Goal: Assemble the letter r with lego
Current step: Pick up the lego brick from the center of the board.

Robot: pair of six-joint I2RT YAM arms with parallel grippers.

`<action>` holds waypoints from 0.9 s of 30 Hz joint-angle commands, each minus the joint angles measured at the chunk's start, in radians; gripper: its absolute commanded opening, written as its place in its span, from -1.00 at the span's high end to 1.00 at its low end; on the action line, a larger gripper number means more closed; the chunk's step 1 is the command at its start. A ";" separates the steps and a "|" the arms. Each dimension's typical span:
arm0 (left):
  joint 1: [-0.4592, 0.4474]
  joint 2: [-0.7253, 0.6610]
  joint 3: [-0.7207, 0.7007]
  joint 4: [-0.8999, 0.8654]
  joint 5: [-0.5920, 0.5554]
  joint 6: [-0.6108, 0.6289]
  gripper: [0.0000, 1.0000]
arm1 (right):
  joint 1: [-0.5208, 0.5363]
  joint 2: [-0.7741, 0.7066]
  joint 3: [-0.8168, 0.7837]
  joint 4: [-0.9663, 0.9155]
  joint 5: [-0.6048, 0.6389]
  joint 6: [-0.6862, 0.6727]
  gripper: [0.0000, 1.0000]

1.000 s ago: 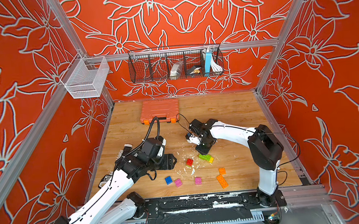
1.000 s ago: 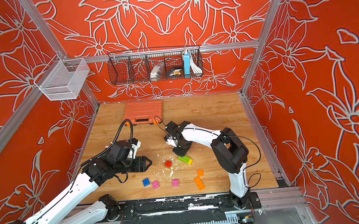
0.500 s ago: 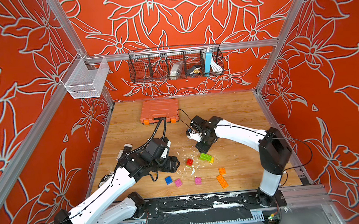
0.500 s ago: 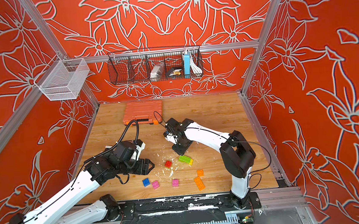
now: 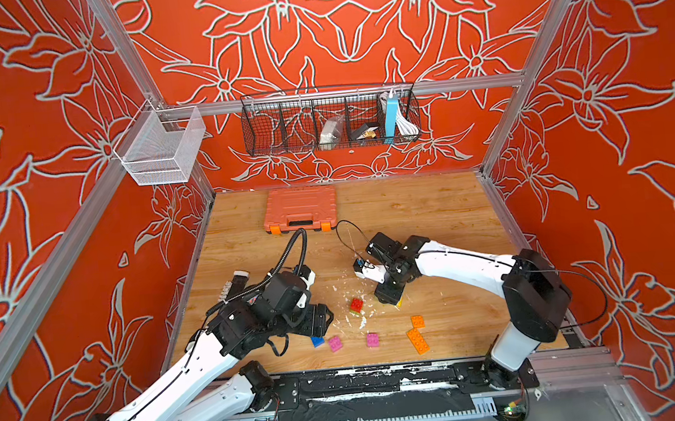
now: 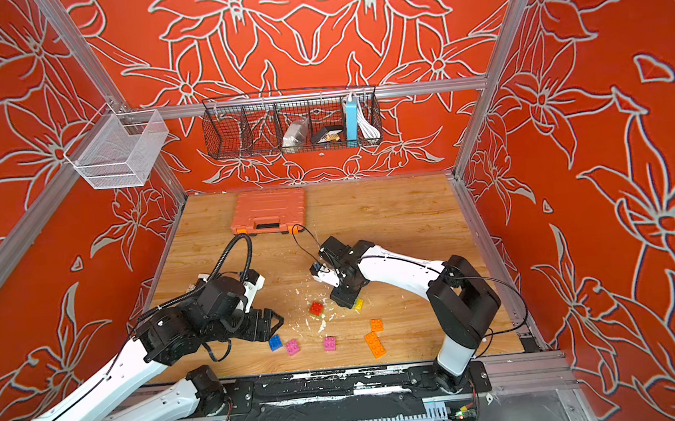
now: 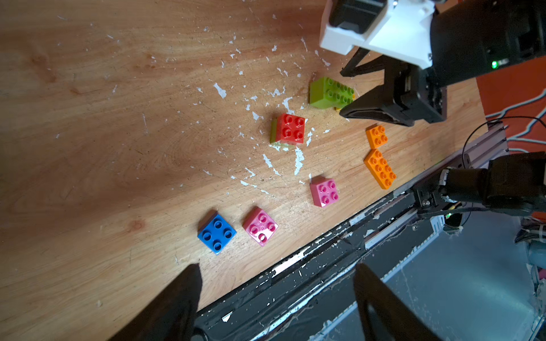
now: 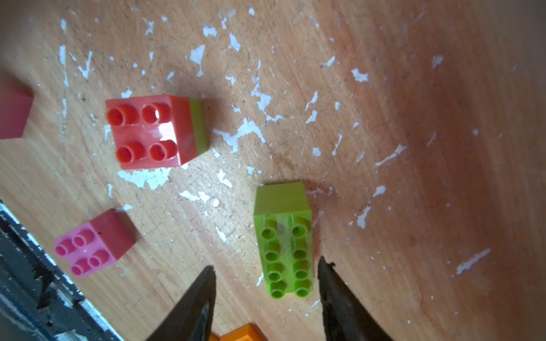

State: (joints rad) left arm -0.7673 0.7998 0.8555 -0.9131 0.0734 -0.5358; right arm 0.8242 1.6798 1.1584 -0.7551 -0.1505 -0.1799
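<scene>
Both arms have moved in. The right gripper has dropped astride one end of the long green brick, jaws spread. The left gripper, spread and empty, now hangs near the blue brick.

Nine studded bricks show, near the wooden tabletop's front edge:
- two pink: near pink brick, far pink brick
- two orange: orange square, long orange brick
- one blue
- a red brick stacked on a green square
- a yellow brick under the long green one

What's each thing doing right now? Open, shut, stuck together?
toolbox: shut
left claw: open, empty
long green brick: lying studs up, not gripped
right claw: open, astride long green brick's end
red brick: stacked on small green brick
blue brick: loose, studs up
</scene>
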 commanded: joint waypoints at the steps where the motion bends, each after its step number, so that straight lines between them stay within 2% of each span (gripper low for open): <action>1: -0.010 0.014 0.004 -0.033 -0.027 -0.011 -0.63 | 0.003 0.031 0.002 0.017 0.033 -0.049 -0.12; 16: -0.023 0.024 -0.001 -0.031 -0.044 -0.007 -0.64 | 0.004 0.097 0.045 0.020 0.028 -0.046 0.02; 23: -0.034 0.032 0.005 -0.038 -0.049 -0.006 -0.64 | 0.003 0.107 0.052 0.009 0.016 -0.034 0.19; 27: -0.042 0.026 0.011 -0.052 -0.050 -0.012 -0.63 | 0.004 0.114 0.042 0.009 0.006 -0.020 0.19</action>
State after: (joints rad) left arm -0.7994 0.8314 0.8558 -0.9371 0.0387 -0.5407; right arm 0.8242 1.7763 1.1854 -0.7284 -0.1322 -0.2173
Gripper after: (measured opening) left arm 0.818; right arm 0.403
